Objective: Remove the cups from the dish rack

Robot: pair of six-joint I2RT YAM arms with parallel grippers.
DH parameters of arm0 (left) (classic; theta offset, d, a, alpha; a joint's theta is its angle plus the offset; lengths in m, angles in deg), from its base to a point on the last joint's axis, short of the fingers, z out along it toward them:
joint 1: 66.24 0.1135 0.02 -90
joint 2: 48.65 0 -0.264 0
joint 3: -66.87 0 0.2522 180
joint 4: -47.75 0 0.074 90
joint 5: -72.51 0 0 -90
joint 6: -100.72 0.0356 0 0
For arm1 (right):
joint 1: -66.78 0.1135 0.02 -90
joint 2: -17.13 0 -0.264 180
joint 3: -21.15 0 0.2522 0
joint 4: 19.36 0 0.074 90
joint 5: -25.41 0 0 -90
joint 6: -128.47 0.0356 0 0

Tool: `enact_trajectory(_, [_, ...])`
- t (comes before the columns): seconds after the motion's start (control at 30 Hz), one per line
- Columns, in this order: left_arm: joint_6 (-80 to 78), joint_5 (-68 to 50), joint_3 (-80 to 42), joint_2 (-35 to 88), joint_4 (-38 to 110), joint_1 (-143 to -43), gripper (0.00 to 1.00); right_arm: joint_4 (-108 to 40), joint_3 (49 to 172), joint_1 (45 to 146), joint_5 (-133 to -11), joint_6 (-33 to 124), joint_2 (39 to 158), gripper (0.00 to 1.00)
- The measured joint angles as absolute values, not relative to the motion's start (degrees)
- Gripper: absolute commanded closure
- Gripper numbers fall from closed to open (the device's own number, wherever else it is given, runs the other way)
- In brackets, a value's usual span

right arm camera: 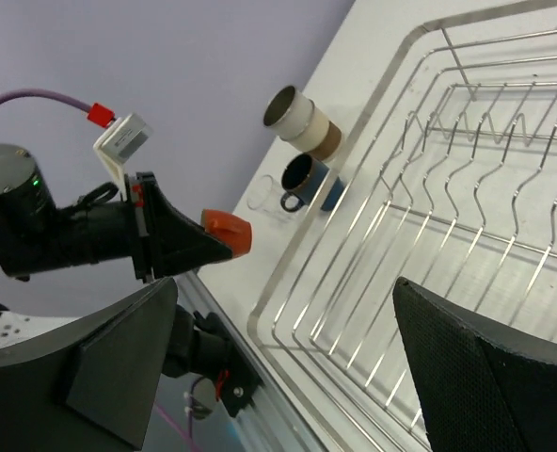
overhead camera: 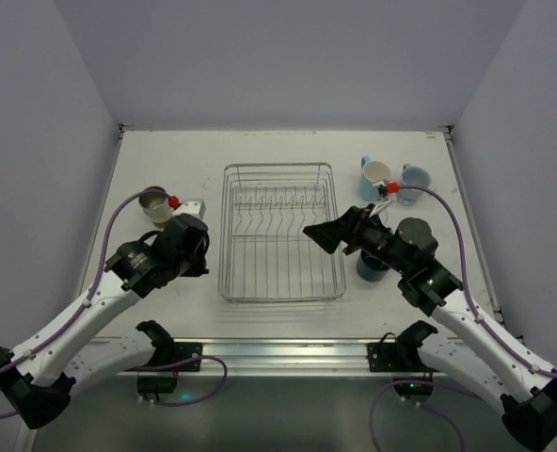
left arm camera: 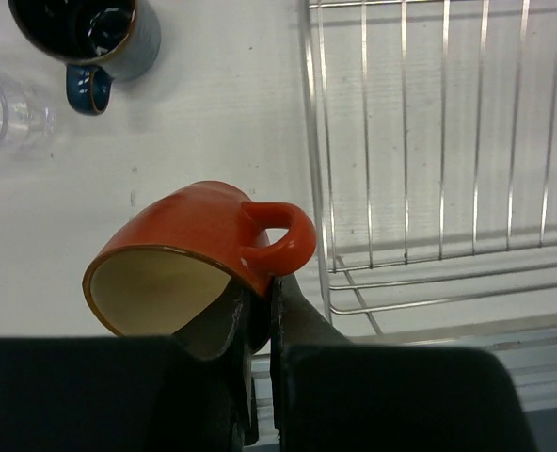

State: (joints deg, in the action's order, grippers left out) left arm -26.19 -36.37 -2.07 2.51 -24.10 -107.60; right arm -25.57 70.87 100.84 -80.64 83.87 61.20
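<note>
My left gripper [left arm camera: 260, 294] is shut on the wall of the orange mug [left arm camera: 198, 245] next to its handle. The mug is tilted on its side, just left of the silver wire dish rack [left arm camera: 429, 273]. In the top view the left gripper [overhead camera: 194, 245] hides the mug. The rack [overhead camera: 278, 282] holds no cups. My right gripper [overhead camera: 321, 235] is open and empty over the rack's right side. The right wrist view shows its spread jaws [right arm camera: 283, 301], the rack [right arm camera: 429, 226] and the orange mug [right arm camera: 227, 233].
A dark blue mug [left arm camera: 90, 38] and a clear glass [left arm camera: 6, 108] stand left of the rack, with a cream-and-brown tumbler [overhead camera: 154, 204] behind them. Two light blue mugs [overhead camera: 375, 174] and a dark blue mug [overhead camera: 371, 266] stand right of the rack.
</note>
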Motion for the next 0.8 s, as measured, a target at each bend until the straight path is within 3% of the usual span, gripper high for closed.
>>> enact_trajectory(0.23, [-26.63, -29.5, 8.23, 4.0, -19.6, -92.52, 1.0, -33.14, 70.83, 100.84, -80.58, 79.11, 53.88, 0.01])
enact_trajectory(0.57, [-28.2, -25.48, 11.92, 9.99, -14.5, -91.47, 1.0, -39.02, 70.83, 100.84, -80.12, 74.69, 46.51, 0.01])
enact_trajectory(0.8, [-28.29, -25.5, 14.35, 14.36, -12.6, -91.45, 0.91, -39.56, 70.83, 100.84, -80.16, 74.19, 46.62, 0.01])
